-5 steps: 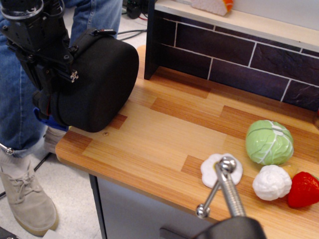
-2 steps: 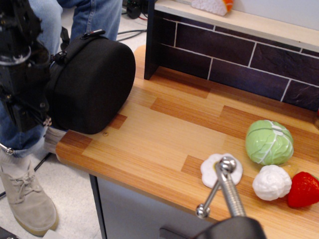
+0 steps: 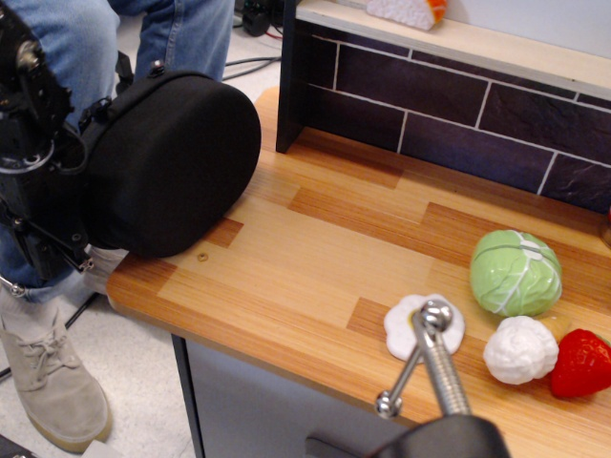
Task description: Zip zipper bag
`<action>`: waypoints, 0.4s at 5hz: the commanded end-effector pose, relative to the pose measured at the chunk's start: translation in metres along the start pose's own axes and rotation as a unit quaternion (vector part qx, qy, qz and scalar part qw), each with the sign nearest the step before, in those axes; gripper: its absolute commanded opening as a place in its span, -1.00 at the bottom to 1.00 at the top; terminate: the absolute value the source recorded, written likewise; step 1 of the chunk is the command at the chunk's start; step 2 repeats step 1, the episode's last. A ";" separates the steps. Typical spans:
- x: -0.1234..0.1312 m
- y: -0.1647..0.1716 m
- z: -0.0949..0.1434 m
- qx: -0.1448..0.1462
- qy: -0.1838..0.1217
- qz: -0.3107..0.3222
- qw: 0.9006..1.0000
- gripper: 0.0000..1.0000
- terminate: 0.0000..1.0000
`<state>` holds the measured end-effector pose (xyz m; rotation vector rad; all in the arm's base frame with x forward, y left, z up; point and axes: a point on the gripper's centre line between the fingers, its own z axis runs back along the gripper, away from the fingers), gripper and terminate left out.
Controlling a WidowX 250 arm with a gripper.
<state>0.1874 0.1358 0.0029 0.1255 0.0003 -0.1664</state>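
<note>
Zipper bag (contents hidden) stands on counter edge — pincer beside it, opening unclear.

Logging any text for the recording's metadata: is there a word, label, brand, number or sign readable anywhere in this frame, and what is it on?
None can be read.
Zipper bag: plain black fabric, no logo or label showing.
Gripper: dark metal, no legible marking; mostly hidden at the bag's left side.
Toy cabbage, white toy, strawberry: no print.
Brick-pattern back wall and wooden counter: no signs.
</note>
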 end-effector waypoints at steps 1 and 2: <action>-0.020 0.003 -0.013 -0.049 -0.017 0.044 0.998 -1.00 1.00; -0.020 0.003 -0.013 -0.049 -0.017 0.044 0.998 -1.00 1.00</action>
